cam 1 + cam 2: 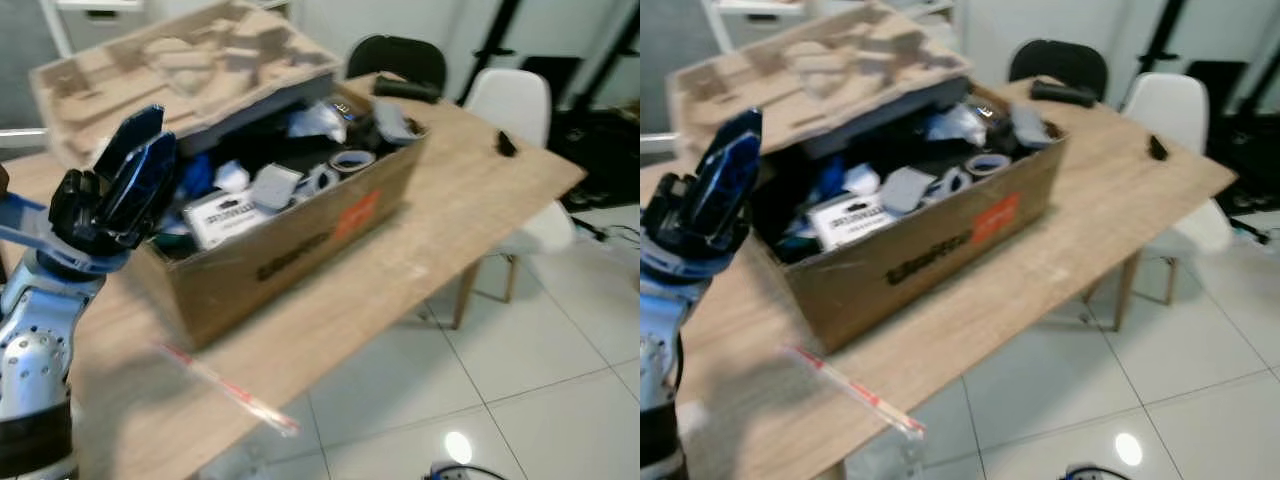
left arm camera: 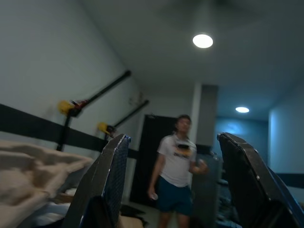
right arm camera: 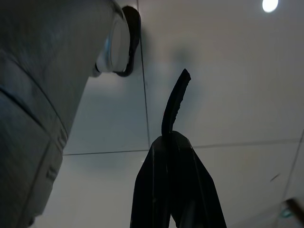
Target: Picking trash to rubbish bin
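Observation:
A long clear plastic wrapper with a red stripe (image 1: 226,386) lies on the wooden table (image 1: 470,210), near its front edge and in front of a big open cardboard box (image 1: 300,235). The box is crammed with tape rolls, packets and blue items. My left gripper (image 1: 148,140) is raised at the box's left corner, above and behind the wrapper. It points upward, and in the left wrist view the left gripper (image 2: 175,137) is open with nothing between its fingers. My right gripper (image 3: 176,118) is moving over the tiled floor, its fingers together.
A moulded cardboard tray (image 1: 180,60) rests across the back of the box. A white chair (image 1: 515,110) and a black chair (image 1: 398,58) stand behind the table, with small black objects (image 1: 506,143) on the tabletop. A person (image 2: 176,166) stands across the room. Open tiled floor (image 1: 520,380) lies to the right.

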{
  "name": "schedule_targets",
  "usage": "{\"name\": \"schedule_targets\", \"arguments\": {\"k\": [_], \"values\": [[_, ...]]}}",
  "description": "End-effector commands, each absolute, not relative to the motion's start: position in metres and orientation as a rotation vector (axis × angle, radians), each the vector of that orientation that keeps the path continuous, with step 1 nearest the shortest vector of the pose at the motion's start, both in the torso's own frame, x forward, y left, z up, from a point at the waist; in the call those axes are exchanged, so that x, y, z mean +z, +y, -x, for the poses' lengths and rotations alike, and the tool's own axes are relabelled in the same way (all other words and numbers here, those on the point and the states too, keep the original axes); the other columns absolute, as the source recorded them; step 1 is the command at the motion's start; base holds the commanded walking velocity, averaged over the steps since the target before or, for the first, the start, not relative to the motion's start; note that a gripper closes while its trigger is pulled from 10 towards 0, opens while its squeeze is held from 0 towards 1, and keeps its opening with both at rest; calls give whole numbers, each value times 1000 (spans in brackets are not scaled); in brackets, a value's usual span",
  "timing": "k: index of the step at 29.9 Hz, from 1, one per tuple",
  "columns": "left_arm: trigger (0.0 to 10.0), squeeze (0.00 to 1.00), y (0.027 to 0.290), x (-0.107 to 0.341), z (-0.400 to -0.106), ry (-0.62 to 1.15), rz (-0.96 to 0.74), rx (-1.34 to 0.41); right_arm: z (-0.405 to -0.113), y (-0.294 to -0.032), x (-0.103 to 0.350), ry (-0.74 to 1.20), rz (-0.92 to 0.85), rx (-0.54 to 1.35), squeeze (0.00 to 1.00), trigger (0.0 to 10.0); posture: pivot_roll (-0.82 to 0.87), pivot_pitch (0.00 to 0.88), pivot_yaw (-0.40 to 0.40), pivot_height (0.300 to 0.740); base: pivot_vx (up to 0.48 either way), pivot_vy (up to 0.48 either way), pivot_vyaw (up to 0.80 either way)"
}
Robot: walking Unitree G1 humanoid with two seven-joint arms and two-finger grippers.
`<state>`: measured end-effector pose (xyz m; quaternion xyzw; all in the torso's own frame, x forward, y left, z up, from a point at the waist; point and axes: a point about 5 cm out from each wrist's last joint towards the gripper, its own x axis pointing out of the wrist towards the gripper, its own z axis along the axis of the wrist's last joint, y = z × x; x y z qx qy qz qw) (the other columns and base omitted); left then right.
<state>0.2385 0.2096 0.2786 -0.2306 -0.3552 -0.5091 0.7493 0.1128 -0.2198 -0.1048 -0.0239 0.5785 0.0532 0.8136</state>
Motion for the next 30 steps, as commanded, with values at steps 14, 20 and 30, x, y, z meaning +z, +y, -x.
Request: {"name": "schedule_targets", "arguments": {"k": [14,20,30], "values": [[10000,0,195,260,-229,-670,540,-1262,-116,-210,-105,1226,7,174,0,10000,98,92,-62,740,0,0,764],[10000,0,188,259,-229,-651,549,-1298,-117,-208,-105,1224,-5,191,0,10000,84,98,-58,740,0,0,763],[10000,0,181,253,-236,-547,543,-1249,-112,-214,-106,1231,-17,130,0,10000,82,100,-57,740,0,0,153]]}}
